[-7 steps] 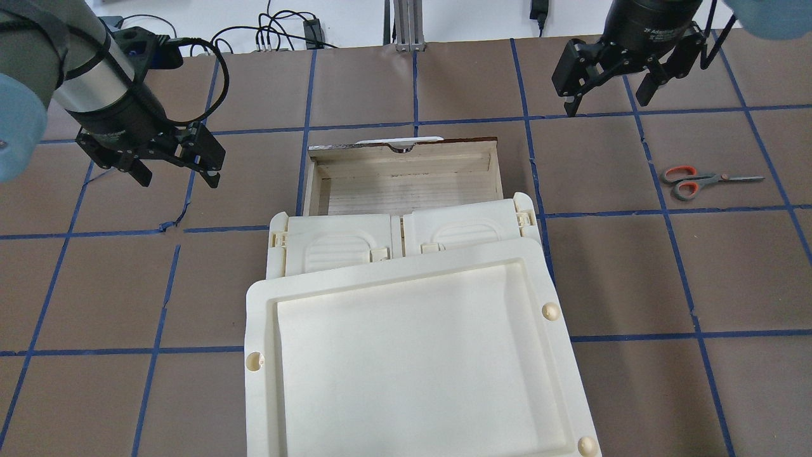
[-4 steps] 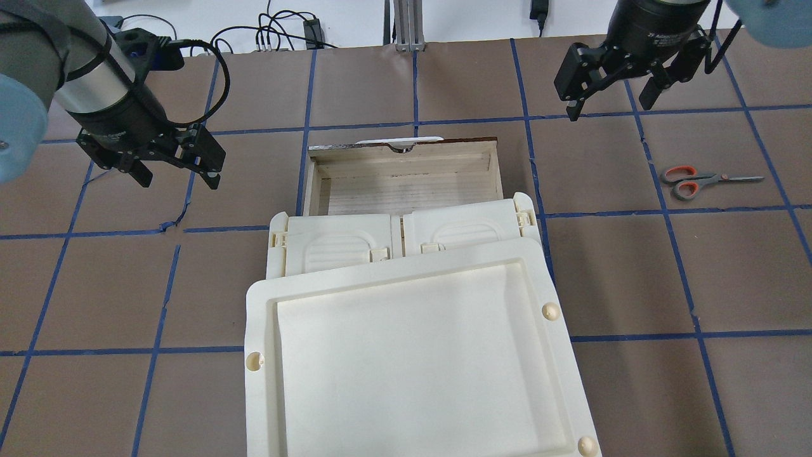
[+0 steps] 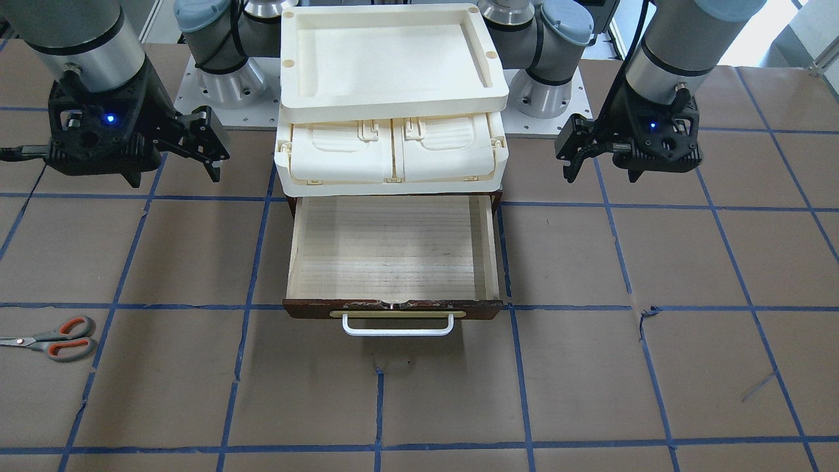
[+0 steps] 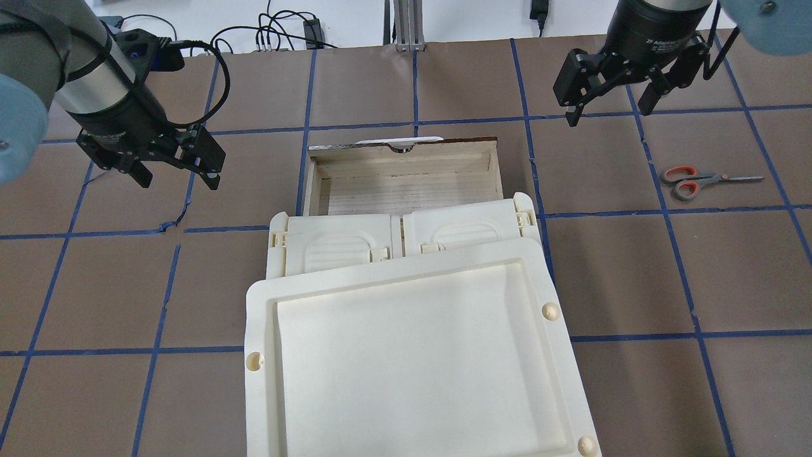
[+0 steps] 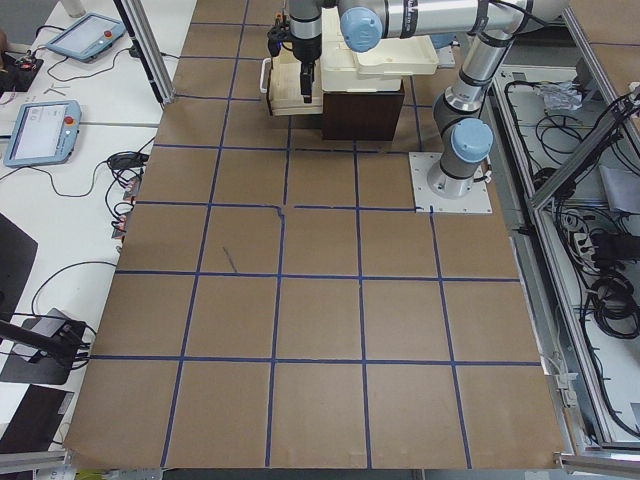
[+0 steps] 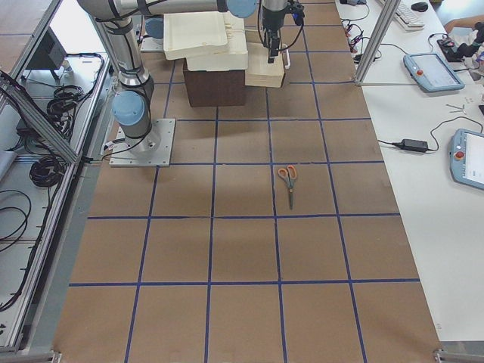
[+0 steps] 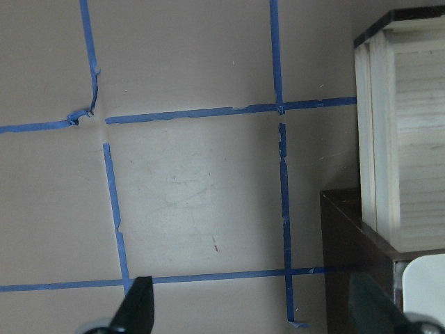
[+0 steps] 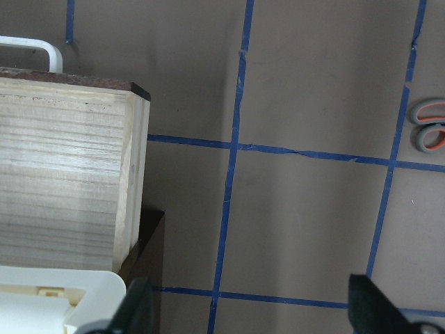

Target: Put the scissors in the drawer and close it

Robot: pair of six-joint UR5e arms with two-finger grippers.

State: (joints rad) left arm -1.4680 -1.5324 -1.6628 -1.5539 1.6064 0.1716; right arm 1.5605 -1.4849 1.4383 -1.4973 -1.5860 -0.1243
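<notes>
The scissors (image 4: pixel 691 181) lie flat on the brown table at the right, blades pointing right; they also show in the front view (image 3: pixel 56 339) and the right wrist view (image 8: pixel 431 132). The drawer (image 4: pixel 309 184) is pulled open and is empty; its pale-wood floor (image 3: pixel 393 249) and white bar handle (image 3: pixel 398 326) show in the front view. My right gripper (image 4: pixel 609 113) is open and empty, hovering beyond and to the left of the scissors. My left gripper (image 4: pixel 179 178) is open and empty, hovering left of the drawer.
A cream plastic case (image 4: pixel 342 241) with a cream tray (image 4: pixel 260 317) on top sits over the dark brown cabinet (image 8: pixel 149 250) that holds the drawer. Blue tape lines grid the table. Cables lie at the far edge (image 4: pixel 279 32).
My right gripper has shifted slightly, still open. The left gripper, the scissors and the drawer have not moved.
</notes>
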